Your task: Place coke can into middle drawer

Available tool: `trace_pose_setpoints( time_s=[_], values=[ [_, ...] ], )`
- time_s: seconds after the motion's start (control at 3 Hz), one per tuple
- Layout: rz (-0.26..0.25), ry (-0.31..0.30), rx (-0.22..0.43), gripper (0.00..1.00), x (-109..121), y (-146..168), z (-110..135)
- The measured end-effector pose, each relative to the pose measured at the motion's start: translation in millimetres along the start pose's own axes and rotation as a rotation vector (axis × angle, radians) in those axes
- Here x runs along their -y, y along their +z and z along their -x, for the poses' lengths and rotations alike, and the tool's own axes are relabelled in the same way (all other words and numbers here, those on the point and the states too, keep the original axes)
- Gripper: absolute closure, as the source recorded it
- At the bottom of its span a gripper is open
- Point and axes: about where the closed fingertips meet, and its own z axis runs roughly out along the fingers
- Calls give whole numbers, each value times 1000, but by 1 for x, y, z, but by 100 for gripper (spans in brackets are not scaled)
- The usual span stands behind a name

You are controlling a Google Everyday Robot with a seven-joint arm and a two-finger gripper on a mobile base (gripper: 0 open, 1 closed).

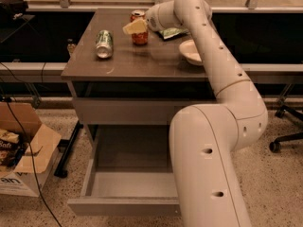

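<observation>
The coke can (139, 36) stands upright at the back of the cabinet top, red with a silver top. My gripper (135, 27) is right at the can, in front of its upper half and touching or nearly touching it. The can is still on the surface. The middle drawer (118, 206) is pulled open below, its grey floor bare, and my arm's large lower link hides its right part.
A green-and-silver can (104, 43) lies on its side left of the coke can. A white bowl (189, 52) and a green bag (170, 31) sit to the right. A closed drawer front (137, 110) is above the open one. A cardboard box (23, 150) stands on the floor at the left.
</observation>
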Motion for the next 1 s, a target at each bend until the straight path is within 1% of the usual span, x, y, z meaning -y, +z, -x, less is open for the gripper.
trace_pose_setpoints(
  time_s=[0.67, 1.0],
  values=[
    [1, 32, 9, 73, 2, 3, -2],
    [7, -15, 41, 96, 1, -18, 17]
  ],
)
